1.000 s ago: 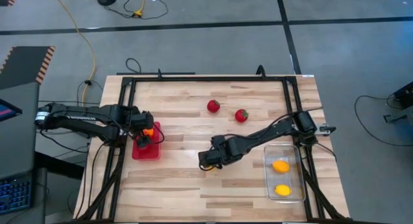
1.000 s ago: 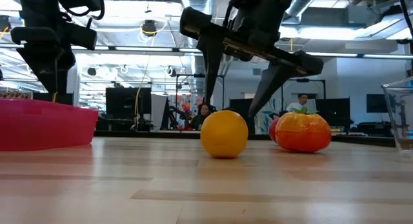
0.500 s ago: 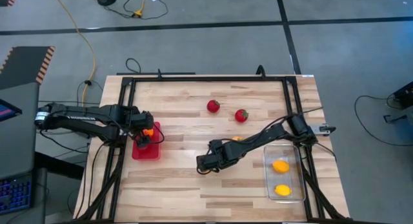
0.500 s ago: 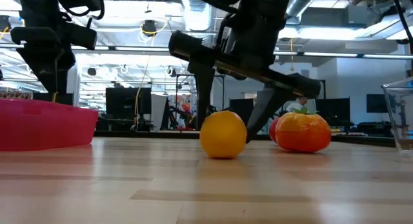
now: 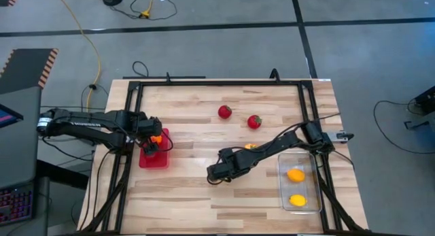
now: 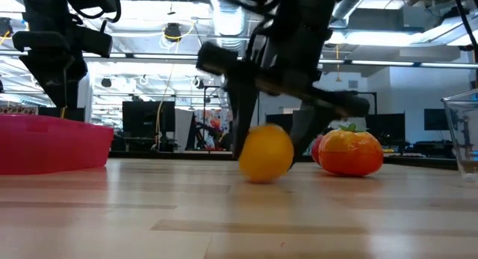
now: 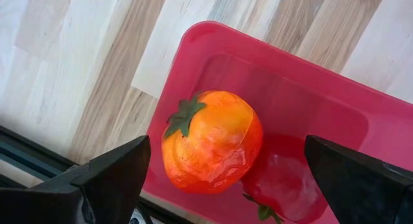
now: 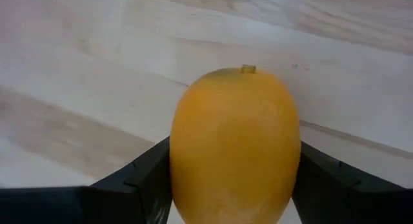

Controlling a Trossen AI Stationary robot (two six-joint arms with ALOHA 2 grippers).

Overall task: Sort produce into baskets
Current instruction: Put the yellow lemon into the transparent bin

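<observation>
A yellow-orange lemon (image 6: 267, 152) rests on the wooden table near its middle, and my right gripper (image 6: 269, 143) stands over it, shut on it; from above the gripper (image 5: 216, 173) hides it. An orange tomato (image 6: 351, 151) sits just behind. Two red strawberries (image 5: 224, 111) (image 5: 254, 121) lie toward the far edge. My left gripper (image 7: 227, 146) hangs open above the red basket (image 7: 322, 108), which holds an orange tomato (image 7: 213, 143) and a red piece (image 7: 284, 185). Two lemons (image 5: 295, 175) (image 5: 297, 200) lie in the clear basket (image 5: 300, 210). My right gripper pinches the lemon by its two opposite sides (image 8: 184, 166), one finger (image 8: 145, 179) on each. The fingers come from above, slanting steeply down. The lemon's underside still rests on the table.
The red basket (image 5: 153, 159) stands at the table's left side and the clear basket at the right near corner. A black frame (image 5: 217, 82) runs around the table's edges. Bare wood lies along the near edge between the baskets.
My right gripper has come down over the lemon and its fingers have drawn in against the lemon's sides. The lemon has been nudged a little toward the table's right while staying on the wood.
</observation>
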